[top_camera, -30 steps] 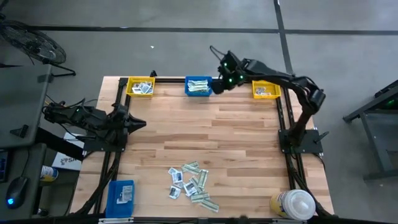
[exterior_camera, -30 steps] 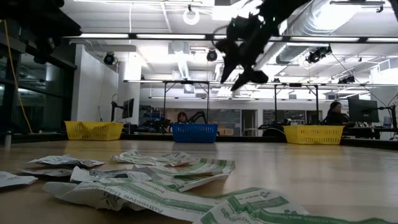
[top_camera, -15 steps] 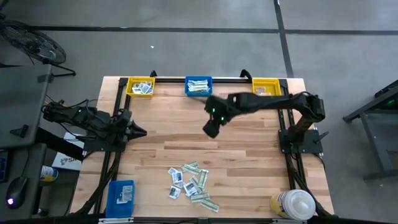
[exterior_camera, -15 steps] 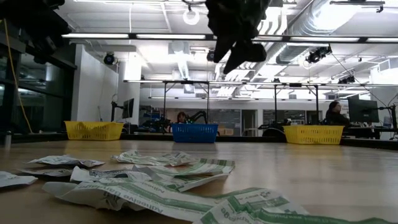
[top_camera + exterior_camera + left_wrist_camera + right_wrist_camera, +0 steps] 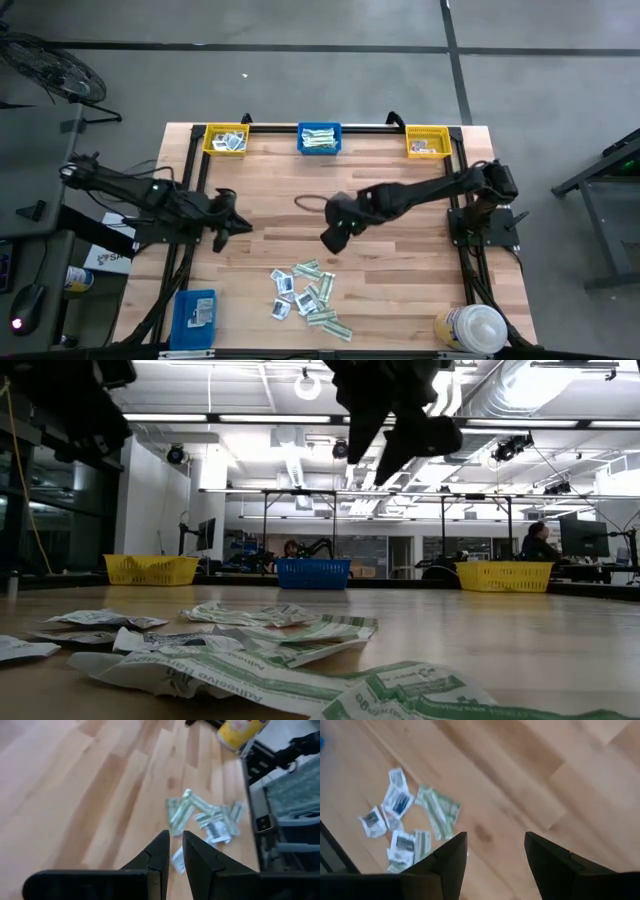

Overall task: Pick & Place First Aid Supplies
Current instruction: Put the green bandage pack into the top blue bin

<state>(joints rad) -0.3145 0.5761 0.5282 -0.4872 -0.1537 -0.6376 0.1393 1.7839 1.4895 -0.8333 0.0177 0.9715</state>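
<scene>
The right gripper [image 5: 331, 240], fingers apart and empty, has swung from the bins at the frame's top to mid-table just above the packets [image 5: 305, 295] at lower centre, ready for another pick, while the left gripper [image 5: 243, 226], fingers nearly together, moves out and down at mid-left.

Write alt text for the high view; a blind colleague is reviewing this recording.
Overhead, the right gripper, open and empty, reaches over a wooden table toward a pile of first aid packets. The left gripper moves nearby; bins line the far edge.
</scene>
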